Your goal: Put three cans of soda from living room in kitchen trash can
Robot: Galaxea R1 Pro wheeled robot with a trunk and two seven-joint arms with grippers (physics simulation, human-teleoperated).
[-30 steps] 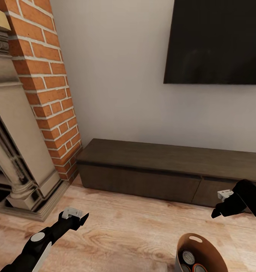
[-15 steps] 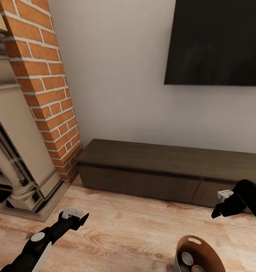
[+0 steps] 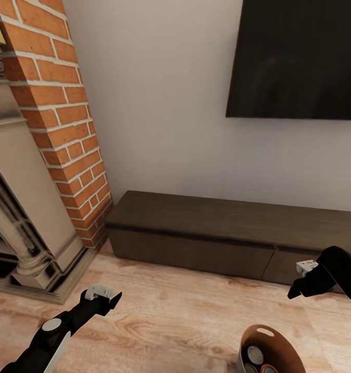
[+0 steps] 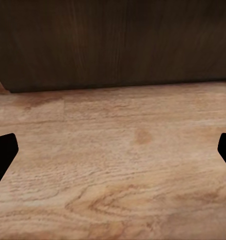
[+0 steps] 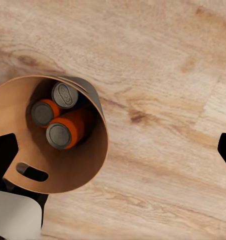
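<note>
Below your right gripper [image 3: 300, 285] sits the bin [image 5: 83, 170], upright on the wood floor [image 3: 186, 321] with three soda cans [image 5: 60, 117] inside. Its jaws are spread wide and empty, as are your left gripper's [image 3: 111, 299], which is well apart.

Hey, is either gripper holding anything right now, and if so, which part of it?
Nothing is held. The left gripper and right gripper are both open and empty; the cans lie inside the bin.

Under our right gripper [image 3: 294, 293], the tash can [image 5: 68, 170] is matte light brown. Its soda cans [image 5: 60, 135] show matt grey metal tops. Grainy pale wood floor [image 4: 113, 165] below our left.
</note>
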